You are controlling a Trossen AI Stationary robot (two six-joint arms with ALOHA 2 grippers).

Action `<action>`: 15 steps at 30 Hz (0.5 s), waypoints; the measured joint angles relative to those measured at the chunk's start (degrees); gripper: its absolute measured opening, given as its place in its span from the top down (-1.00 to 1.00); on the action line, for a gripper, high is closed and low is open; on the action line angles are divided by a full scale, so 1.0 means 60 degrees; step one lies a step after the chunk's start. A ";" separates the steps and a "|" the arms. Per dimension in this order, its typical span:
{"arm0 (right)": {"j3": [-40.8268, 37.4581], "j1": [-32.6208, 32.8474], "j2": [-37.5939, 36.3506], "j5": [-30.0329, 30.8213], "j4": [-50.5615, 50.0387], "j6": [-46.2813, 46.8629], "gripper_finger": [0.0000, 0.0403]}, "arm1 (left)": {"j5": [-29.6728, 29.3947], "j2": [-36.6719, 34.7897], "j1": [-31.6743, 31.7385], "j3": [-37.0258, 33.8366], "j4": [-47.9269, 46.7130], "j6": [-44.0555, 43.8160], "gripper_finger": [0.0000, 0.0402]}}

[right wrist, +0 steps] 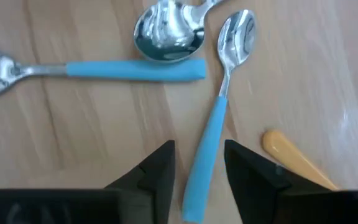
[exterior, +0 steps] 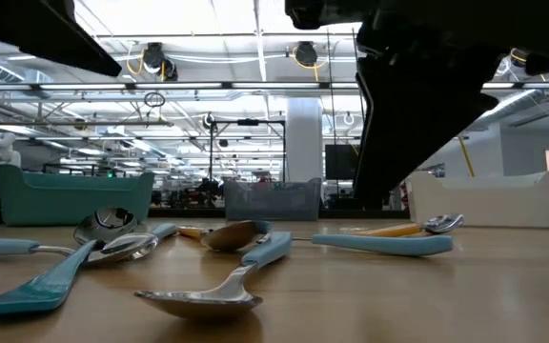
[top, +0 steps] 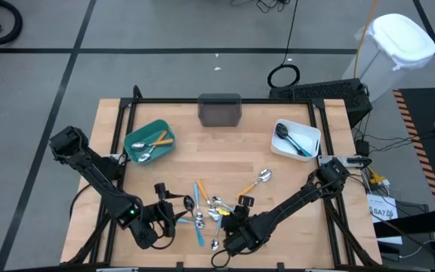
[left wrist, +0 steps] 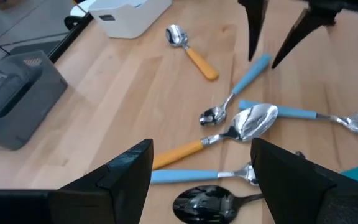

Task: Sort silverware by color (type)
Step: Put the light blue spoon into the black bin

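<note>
Bare wood lies open between the teal bin (top: 149, 141), grey bin (top: 220, 110) and white bin (top: 296, 140), while the near-centre table (top: 225, 162) is crowded with scattered silverware (top: 206, 210) flanked by both arms.

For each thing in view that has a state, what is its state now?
Left gripper: open, empty, above the cutlery pile.
Right gripper: open, astride a blue-handled spoon.
Teal bin: holds orange-handled pieces.
White bin: holds a black spoon.
Grey bin: contents unclear.
</note>
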 joint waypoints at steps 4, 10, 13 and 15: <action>0.0000 -0.0027 0.0000 -0.0040 0.0044 0.0036 0.14 | 0.0009 0.0208 -0.0009 0.0000 0.0148 0.0001 -0.34; -0.0287 -0.0149 0.0000 -0.0029 0.0672 -0.0151 0.07 | 0.0309 0.0269 -0.0010 0.0000 0.0351 0.0058 -0.34; -0.0736 -0.0316 0.0000 -0.0186 0.1193 0.0031 0.11 | 0.0309 0.0269 -0.0011 0.0000 0.0514 0.0272 -0.34; -0.1134 -0.0432 0.0000 -0.0218 0.1646 0.0318 0.14 | 0.0313 0.0269 -0.0007 0.0000 0.0708 0.0492 -0.34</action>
